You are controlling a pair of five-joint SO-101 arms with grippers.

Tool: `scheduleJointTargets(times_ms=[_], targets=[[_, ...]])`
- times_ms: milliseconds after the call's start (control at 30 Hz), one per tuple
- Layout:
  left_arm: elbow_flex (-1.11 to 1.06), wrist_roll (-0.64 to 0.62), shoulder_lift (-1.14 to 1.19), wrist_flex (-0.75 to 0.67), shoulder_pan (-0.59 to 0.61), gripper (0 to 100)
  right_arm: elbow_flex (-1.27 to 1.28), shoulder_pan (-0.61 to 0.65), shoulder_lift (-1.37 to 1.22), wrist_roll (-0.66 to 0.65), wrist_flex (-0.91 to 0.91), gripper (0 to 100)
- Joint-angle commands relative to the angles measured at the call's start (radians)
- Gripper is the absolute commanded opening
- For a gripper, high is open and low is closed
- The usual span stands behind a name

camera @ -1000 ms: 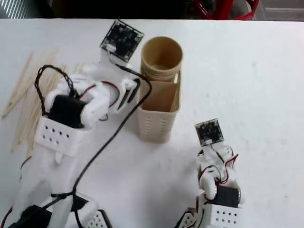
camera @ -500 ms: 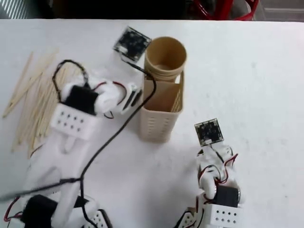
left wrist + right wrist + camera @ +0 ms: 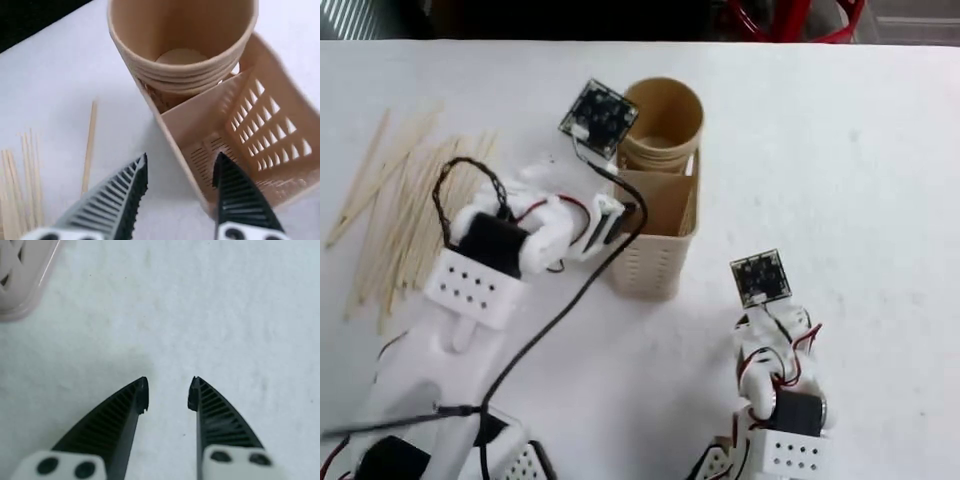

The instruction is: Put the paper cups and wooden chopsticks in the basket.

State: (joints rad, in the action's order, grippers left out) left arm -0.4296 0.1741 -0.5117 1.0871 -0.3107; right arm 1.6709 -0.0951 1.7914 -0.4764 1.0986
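Sticks (image 3: pixel 405 215) decide the coming move, as I judge it, since the cups (image 3: pixel 662 120) already stand nested in the far compartment of the basket (image 3: pixel 645 265). In the high view the sticks lie loose on the worktop (image 3: pixel 860 150), fanned out well apart from the basket on its left. Their long axes run roughly from the near edge toward the far edge, with a slight lean. The left arm (image 3: pixel 470 270) lies between the sticks and the basket, and its pincer (image 3: pixel 612 218) sits right against the basket's left wall, pointing away from the sticks. The right arm (image 3: pixel 775 360) is folded low on the other side of the basket, so the left one is clearly the nearer to the sticks

In the left wrist view the pincer stands apart and holds nothing. The basket's side wall shows between the two fingers (image 3: pixel 125 195), with the cups just beyond. One stick (image 3: pixel 90 142) lies alone on the worktop beside the basket, and more of the spread shows past the outer finger. To take a stick the pincer would need to swing off the basket toward that side and, I reckon, close across the stick's axis, not along it

In the right wrist view the right pincer (image 3: pixel 168 390) is also apart and bare, hanging over plain worktop, with a corner of the basket near by, apart from the fingers
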Motion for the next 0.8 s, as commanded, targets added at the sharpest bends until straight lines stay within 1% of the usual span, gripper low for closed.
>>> scheduleJointTargets(times_ms=[0, 200, 433, 533, 633, 767], targets=[[-0.080, -0.008, -0.028, -0.091, 0.001, 22, 0.008, 0.004, 0.008, 0.009, -0.021, 14.4], [-0.129, -0.008, -0.028, -0.158, 0.001, 21, 0.008, 0.004, 0.008, 0.009, -0.021, 14.4], [-0.146, -0.008, -0.028, -0.232, 0.007, 10, 0.008, 0.004, 0.008, 0.009, -0.021, 14.4], [-0.143, -0.008, -0.030, -0.267, 0.008, 2, 0.008, 0.002, 0.008, 0.009, -0.021, 14.4], [-0.112, -0.008, -0.030, -0.244, 0.025, 2, 0.008, -0.001, 0.008, 0.009, -0.021, 14.4], [-0.003, -0.008, -0.028, -0.146, 0.111, 2, 0.008, -0.001, 0.008, 0.009, -0.021, 14.4]])
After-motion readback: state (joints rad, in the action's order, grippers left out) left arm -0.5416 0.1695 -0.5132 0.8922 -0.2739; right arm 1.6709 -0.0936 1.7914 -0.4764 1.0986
